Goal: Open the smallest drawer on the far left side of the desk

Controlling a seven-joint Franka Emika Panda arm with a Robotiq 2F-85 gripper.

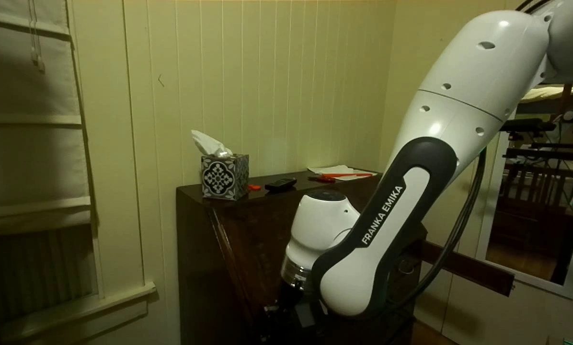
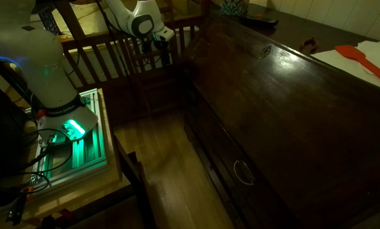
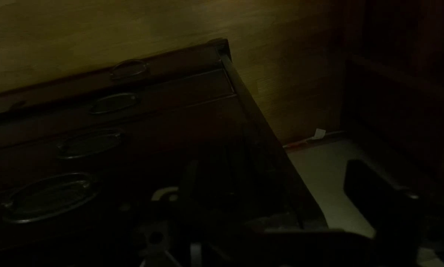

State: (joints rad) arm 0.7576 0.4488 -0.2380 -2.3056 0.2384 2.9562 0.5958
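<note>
The dark brown desk stands against the wall with its sloping front panel shut; it also shows in an exterior view. In the wrist view its front carries several drawers with oval metal handles. My gripper is open and looks empty. One finger is in front of the desk front near its side edge, the other beyond that edge. In the exterior views the gripper is low by the desk and near its far end. The smallest drawer cannot be made out in the dark.
A tissue box, a black remote and papers with a red spatula lie on the desk top. A dark board sticks out at the desk's right. A wooden slatted rail stands behind the arm.
</note>
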